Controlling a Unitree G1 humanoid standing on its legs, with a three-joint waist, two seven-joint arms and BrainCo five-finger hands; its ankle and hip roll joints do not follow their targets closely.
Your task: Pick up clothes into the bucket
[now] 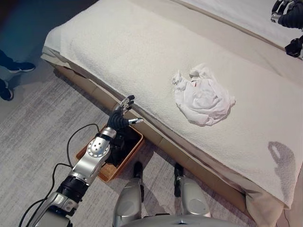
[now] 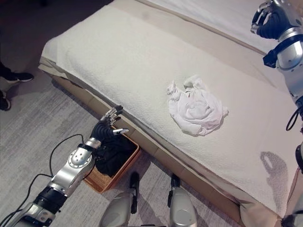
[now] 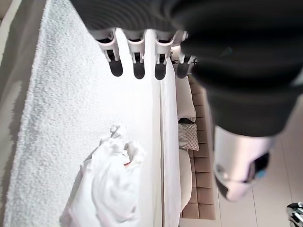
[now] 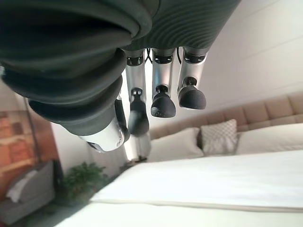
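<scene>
- A person's dark shoes (image 1: 14, 67) stand on the grey floor (image 1: 42, 123) at far left.
- The left hand (image 1: 122, 115) hovers high above a brown basket (image 1: 134, 147) on the floor, beside the bed edge; its fingers (image 3: 137, 66) are spread straight and hold nothing.
- Dark clothes (image 2: 113, 153) lie inside the basket.
- A crumpled white garment (image 1: 202, 97) lies mid-bed on the cream blanket (image 1: 128, 52), well apart from both hands.
- The right hand (image 2: 273, 20) hangs high over the far side of the bed, fingers (image 4: 163, 101) loosely curled, empty.
</scene>
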